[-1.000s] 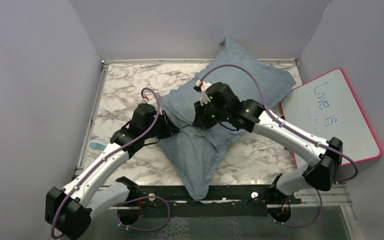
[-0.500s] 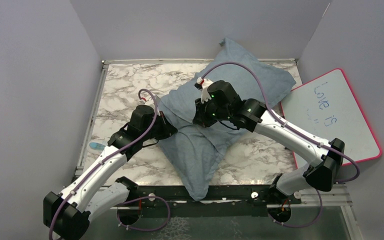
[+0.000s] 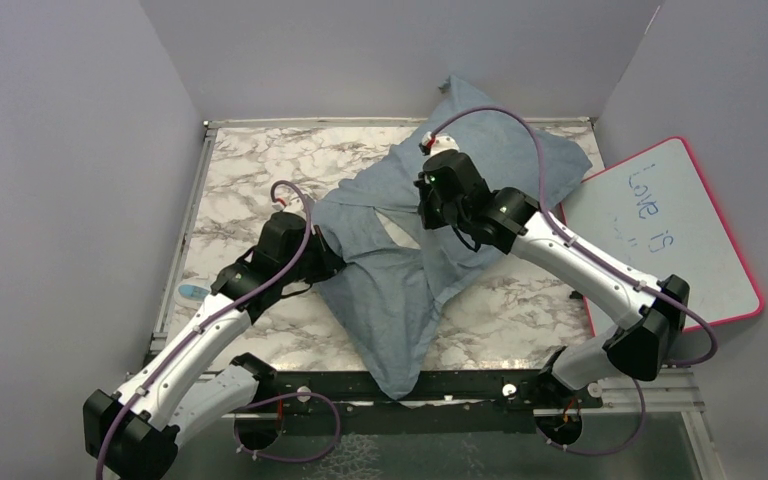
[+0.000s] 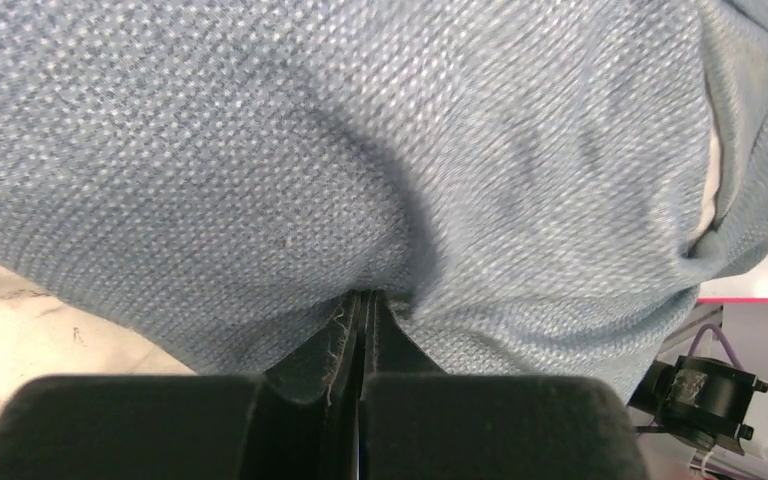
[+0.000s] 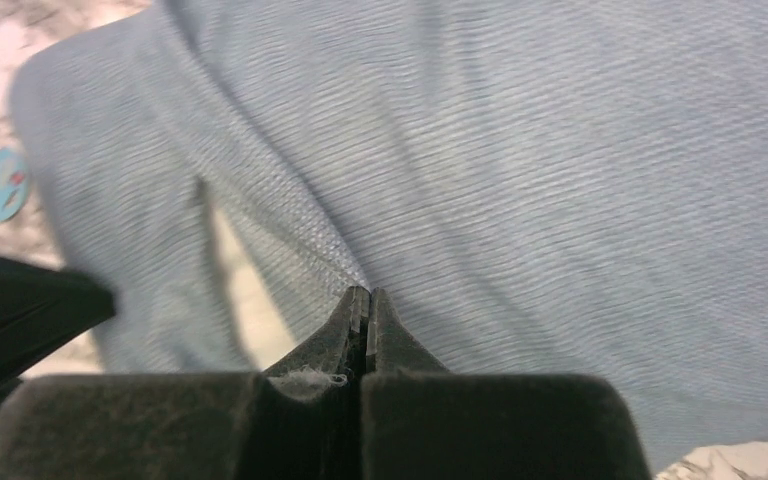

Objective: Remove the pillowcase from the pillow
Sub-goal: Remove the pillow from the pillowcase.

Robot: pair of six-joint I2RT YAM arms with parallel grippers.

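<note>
Two arms reach in over a marble-patterned worktop (image 3: 250, 170) walled in by plain grey panels. Most of the middle is taken up by the grey-blue pillowcase (image 3: 390, 300). It lies slantwise from the far edge just right of centre, where one tip leans against the back wall, down to the near edge, where another tip hangs over the black rail. The pillow is inside it, showing as bulk. A pale strip (image 4: 708, 150) in a gap in the case between the hands, which shows at a fold in the left wrist view too, may be part of it, but I cannot tell.

A pink-rimmed whiteboard (image 3: 660, 230) with blue writing lies off the worktop's right side, apart from the cloth.

The left hand (image 4: 363, 298) is at the case's left edge, fingers pressed together and pinching a small fold of the weave. The right hand (image 5: 362, 295) is over the middle of the case, farther back, its fingers likewise together on the cloth, with a raised crease running straight into the tips. Between the two hands the fabric is drawn into tight ridges.

A small light-blue sticker (image 3: 195, 292) sits near the worktop's left rim, beside the left arm.
</note>
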